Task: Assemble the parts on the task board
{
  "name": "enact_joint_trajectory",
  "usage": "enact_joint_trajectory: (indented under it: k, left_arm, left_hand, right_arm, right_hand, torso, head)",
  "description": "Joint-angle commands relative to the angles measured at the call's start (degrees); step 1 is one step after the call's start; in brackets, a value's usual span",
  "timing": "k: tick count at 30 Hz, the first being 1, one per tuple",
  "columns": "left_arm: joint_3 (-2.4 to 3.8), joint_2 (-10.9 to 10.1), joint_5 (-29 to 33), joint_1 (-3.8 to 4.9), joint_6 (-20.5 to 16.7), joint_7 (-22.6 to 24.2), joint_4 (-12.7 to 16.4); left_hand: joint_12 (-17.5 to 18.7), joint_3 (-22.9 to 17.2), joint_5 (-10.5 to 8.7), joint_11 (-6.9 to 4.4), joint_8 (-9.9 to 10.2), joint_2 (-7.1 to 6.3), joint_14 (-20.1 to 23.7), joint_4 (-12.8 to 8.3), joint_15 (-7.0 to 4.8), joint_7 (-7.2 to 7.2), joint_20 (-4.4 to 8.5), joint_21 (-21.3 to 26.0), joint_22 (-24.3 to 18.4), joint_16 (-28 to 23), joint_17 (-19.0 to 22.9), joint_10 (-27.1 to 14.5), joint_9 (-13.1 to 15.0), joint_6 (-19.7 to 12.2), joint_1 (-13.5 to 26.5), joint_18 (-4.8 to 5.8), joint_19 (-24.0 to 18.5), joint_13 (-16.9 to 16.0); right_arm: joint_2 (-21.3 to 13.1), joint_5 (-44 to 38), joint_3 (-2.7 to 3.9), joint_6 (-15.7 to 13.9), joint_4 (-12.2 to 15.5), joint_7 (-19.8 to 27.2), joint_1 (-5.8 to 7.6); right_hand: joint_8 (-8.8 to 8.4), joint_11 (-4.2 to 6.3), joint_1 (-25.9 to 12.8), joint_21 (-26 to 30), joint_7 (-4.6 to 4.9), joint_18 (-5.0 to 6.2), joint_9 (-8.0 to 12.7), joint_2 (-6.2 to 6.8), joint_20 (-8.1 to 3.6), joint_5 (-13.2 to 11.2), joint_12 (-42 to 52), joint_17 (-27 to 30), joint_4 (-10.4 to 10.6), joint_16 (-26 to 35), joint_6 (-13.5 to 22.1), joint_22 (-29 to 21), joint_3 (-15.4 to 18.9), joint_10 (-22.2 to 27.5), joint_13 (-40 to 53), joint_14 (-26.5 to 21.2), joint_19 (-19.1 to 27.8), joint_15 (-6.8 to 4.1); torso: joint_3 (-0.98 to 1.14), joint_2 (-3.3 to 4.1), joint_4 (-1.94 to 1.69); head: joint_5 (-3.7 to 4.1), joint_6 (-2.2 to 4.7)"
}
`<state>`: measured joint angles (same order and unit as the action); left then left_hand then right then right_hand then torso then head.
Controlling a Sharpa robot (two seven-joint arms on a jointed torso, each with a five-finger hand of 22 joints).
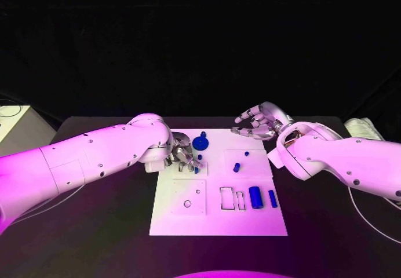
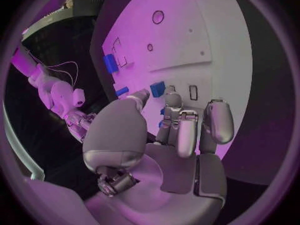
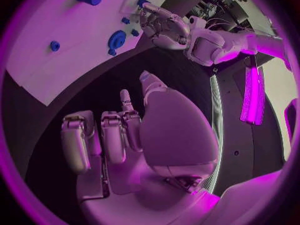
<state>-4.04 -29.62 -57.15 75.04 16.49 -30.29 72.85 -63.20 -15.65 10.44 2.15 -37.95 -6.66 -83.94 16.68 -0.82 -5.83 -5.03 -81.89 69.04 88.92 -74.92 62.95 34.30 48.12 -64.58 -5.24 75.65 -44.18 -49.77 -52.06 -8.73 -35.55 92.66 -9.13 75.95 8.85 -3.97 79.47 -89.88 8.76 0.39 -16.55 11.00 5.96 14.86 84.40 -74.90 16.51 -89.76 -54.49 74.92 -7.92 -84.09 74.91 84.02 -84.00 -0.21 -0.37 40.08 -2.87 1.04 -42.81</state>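
Observation:
The white task board (image 1: 217,223) lies in the middle of the table. My left hand (image 1: 183,155) hovers low over its far left part, and a small blue part (image 1: 196,168) shows between its fingertips (image 2: 170,101); the right wrist view has that blue tip (image 3: 142,2) at the same fingers. A blue gear-shaped part (image 1: 200,142) stands just beyond that hand. My right hand (image 1: 257,123) hangs above the board's far right corner, fingers half curled and apart, nothing in them. Two small blue pegs (image 1: 236,167) and a blue cylinder (image 1: 255,197) lie on the board's right half.
A slim blue part (image 1: 272,198) lies beside the cylinder, next to outlined slots (image 1: 227,198). A square recess with a small hole (image 1: 187,203) sits near left. A pale box (image 1: 17,124) stands off the table's far left, and cables run by both arms.

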Motion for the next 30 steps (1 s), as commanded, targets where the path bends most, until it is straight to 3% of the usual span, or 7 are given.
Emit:
enact_joint_trajectory:
  k: [1, 12, 30]
  left_arm:
    - [0.01, 0.20, 1.20, 0.09, 0.79, 0.27, 0.01]
    - [0.00, 0.43, 2.02, 0.09, 0.76, 0.36, -0.19]
    - [-0.11, 0.71, 1.74, 0.10, 0.30, 0.46, -1.03]
  left_hand:
    - [-0.31, -0.05, 0.25, -0.19, -0.27, 0.08, -4.39, 0.01, -0.40, -0.09, -0.01, -0.01, 0.07, -0.24, -11.72, -0.24, 0.25, -0.31, -0.90, 0.73, -0.09, -0.10]
    - [-0.54, -1.95, 0.27, -0.51, -0.48, 1.58, -4.46, -0.08, -0.66, 0.25, 0.11, -0.12, 0.35, -0.21, -11.87, -0.13, 1.82, -0.58, -4.39, 0.77, 0.00, -0.59]
    - [-0.95, -4.91, 0.26, -0.86, -0.13, 1.97, -4.77, -0.16, -0.96, 0.62, 0.31, -0.35, 0.87, 0.02, -12.47, 0.56, 2.91, -0.31, -7.73, 0.86, 0.29, -1.46]
  right_arm:
    - [0.09, -1.06, -0.02, 1.01, -0.04, 0.07, -0.01]
    - [0.31, -1.21, -0.05, 1.33, -0.20, -0.07, -0.05]
    - [0.27, -1.69, -0.08, 2.03, -0.20, -0.57, -0.07]
  right_hand:
    - [0.33, 0.00, -0.60, -0.12, -0.05, -0.39, 0.06, -0.10, -0.08, -0.18, -0.01, -14.62, 0.07, -0.03, -0.03, 15.08, 0.05, -2.17, 11.60, 5.85, -6.00, 0.10]
    - [0.37, 0.01, -0.60, -0.12, -0.06, -0.39, 0.06, -0.18, -0.09, -0.27, -0.05, -14.63, 0.04, -0.03, -0.05, 15.08, 0.03, -2.15, 11.57, 5.85, -6.00, 0.09]
    - [0.43, 0.04, -0.56, -0.12, -0.08, -0.39, 0.06, -0.32, -0.10, -0.32, 0.08, -14.65, 0.01, -0.04, -0.11, 15.08, -0.05, -2.24, 11.65, 5.86, -6.00, 0.08]
  torso:
    - [-0.01, -0.01, -0.05]
    - [0.06, 0.02, 0.02]
    - [0.02, 0.10, 0.04]
  head:
    - [0.03, -0.07]
    - [0.07, -0.10]
    - [0.13, -0.09]
